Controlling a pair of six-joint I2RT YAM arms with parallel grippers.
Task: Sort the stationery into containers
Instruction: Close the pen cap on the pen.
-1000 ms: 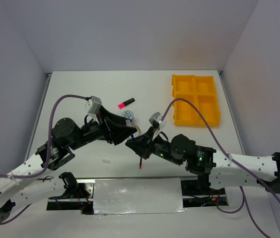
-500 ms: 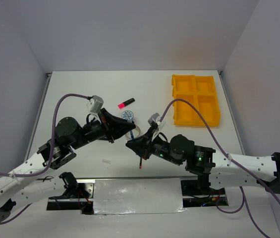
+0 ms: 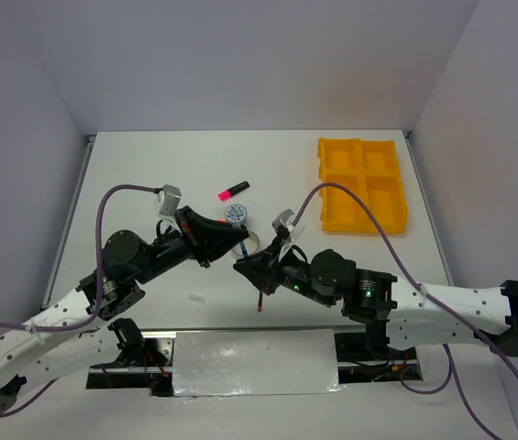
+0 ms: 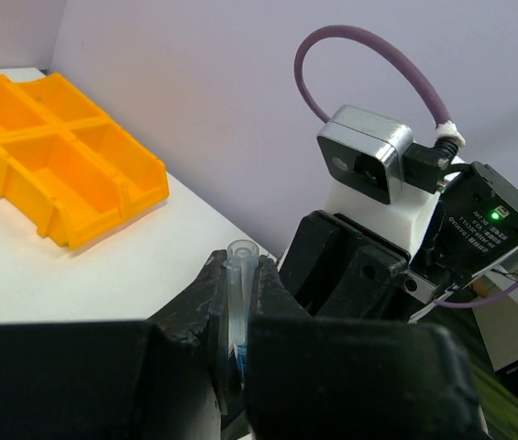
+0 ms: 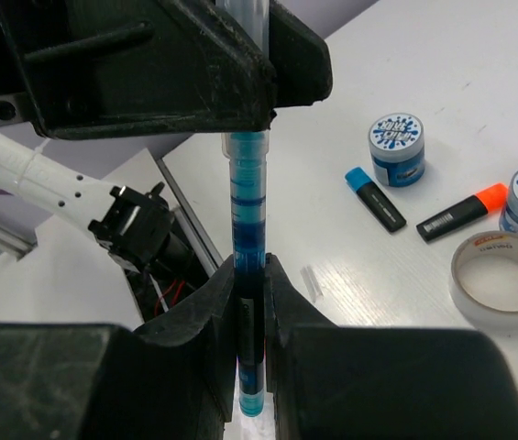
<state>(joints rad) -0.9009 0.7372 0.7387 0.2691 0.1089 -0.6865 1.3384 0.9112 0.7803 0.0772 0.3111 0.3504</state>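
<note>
Two claws on one blue pen (image 5: 247, 211) right now, held mid-air over the middle of the tabletop (image 3: 148, 165). My right claw (image 5: 251, 275) is pinched onto the lower barrel at the bottom of its own wrist view. The left claw (image 5: 245, 119) is clamped on the upper end at the top of that frame. On the left wrist cam only the pen's clear end pokes up between the fingers.

It's a light, stiff, smooth plastic pen, so I reckon it'll pivot or slide if it's only held near one end. I'd want a firm pinch closer to mid-barrel before either side lets go.

The yellow-orange tray (image 3: 364, 227) sits upper right in the overhead view, well apart from the pen, and its compartments look empty from there.

At the right of the right wrist view, lying on the tabletop: silver tape ring (image 5: 506, 275), two blue-white tubs (image 5: 397, 147), blue-cap highlighter (image 5: 375, 199), orange-cap highlighter (image 5: 463, 212).
</note>
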